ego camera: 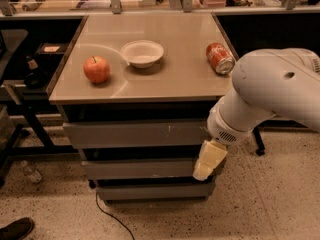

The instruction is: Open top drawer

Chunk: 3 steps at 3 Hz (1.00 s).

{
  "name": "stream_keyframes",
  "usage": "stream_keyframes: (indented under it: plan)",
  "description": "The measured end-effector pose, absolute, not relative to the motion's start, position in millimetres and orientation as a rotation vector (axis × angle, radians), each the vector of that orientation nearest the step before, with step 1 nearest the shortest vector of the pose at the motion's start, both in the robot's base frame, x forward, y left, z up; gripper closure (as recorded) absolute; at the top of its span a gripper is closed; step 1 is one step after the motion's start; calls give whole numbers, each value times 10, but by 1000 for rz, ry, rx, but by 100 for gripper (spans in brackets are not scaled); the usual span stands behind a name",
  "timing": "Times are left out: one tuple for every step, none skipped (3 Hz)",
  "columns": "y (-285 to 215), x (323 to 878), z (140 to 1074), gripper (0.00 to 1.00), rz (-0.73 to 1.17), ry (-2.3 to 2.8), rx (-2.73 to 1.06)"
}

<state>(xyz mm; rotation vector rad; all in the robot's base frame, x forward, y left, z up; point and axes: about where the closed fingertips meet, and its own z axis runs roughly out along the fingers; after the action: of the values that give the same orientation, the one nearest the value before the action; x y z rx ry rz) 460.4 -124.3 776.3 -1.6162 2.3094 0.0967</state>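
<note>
The top drawer (135, 134) is shut just under the bench (185, 79) top, with white scuffs right of centre. The tool (209, 160) hangs lower, before the right end of the middle drawer (140, 168); I cannot tell whether it is apart or together. The tipped red can (220, 58) bears white lettering too blurred to read.

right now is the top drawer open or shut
Shut: the top drawer shows only its front, no tray. The gripper hangs lower, in front of the middle drawer.
</note>
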Motion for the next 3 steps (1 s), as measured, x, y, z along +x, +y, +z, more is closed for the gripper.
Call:
stream_keyframes:
  plan:
    - [-1151, 4697, 7553, 0, 120, 2302, -1619]
    - [-1060, 4798, 7357, 0, 149, 2294, -1617]
    - [-971, 4932, 7216, 0, 166, 2270, -1620]
